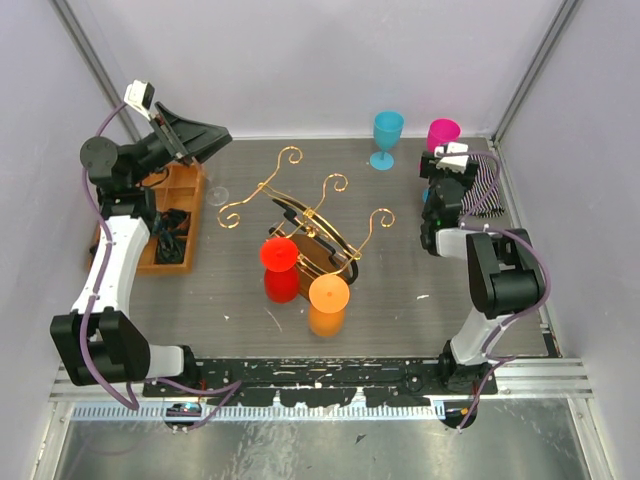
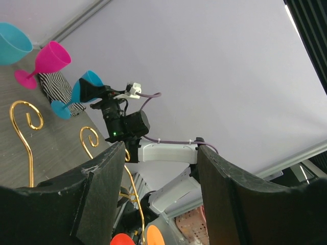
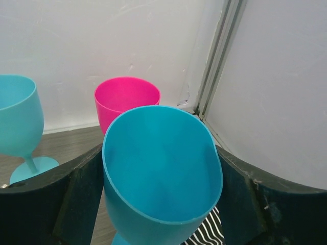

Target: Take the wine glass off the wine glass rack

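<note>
**Right hand [image 3: 161,200] gripping a blue wine glass [image 3: 161,168] at the far right corner**

Both fingers of the right hand are pressing on the bowl of the blue wine glass, one on each side. The glass is upright, its mouth visible to the wrist camera. It is beside a striped cloth [image 1: 484,182], and I cannot tell whether its foot is touching anything.

The wine glass rack [image 1: 310,225] is standing mid-worktop [image 1: 240,290], well apart from that hand. A red glass [image 1: 278,255] and an orange glass [image 1: 328,293] are hanging from its near side.

A pink glass [image 3: 126,99] and a second blue glass [image 3: 18,117] are standing upright by the back wall, just beyond the held one.

The left hand [image 2: 161,153] is hovering above an orange tray [image 1: 185,215] at the left, fingers spread wide and gripping nothing.
</note>
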